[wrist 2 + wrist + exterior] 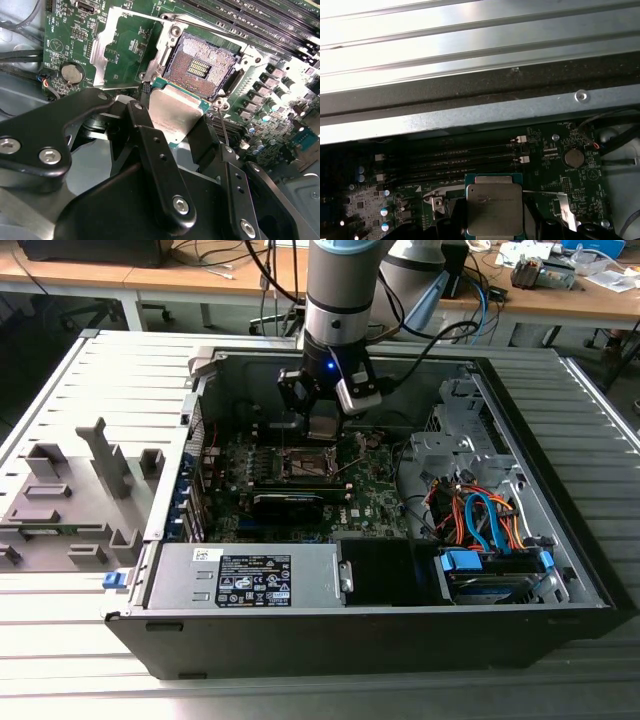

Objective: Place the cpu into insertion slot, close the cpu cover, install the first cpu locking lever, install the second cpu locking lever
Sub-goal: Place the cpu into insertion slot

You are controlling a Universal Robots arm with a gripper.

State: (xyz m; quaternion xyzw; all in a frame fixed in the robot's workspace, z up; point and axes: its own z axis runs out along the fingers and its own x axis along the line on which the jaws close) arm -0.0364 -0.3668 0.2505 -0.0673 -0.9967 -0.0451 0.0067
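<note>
My gripper (322,420) hangs inside the open computer case, shut on the cpu (172,114), a small square chip with a silver-grey top and green edge. The chip is held by two opposite sides between black fingers (150,145) and also appears in the first wrist view (494,210). It hovers just beside and above the insertion slot (200,62), whose dark pin field lies bare. In the exterior view the insertion slot (300,462) is right below the gripper. The cpu cover (102,45) is flipped open, lying back off the socket. A thin wire lever (223,127) stands up by the socket's corner.
A black graphics card (290,502) lies just in front of the socket. Memory slots (465,155) run along one side and a coin battery (72,74) sits nearby. The power supply (250,575) and a drive cage with cables (480,520) fill the case front. A grey fixture (70,500) stands outside.
</note>
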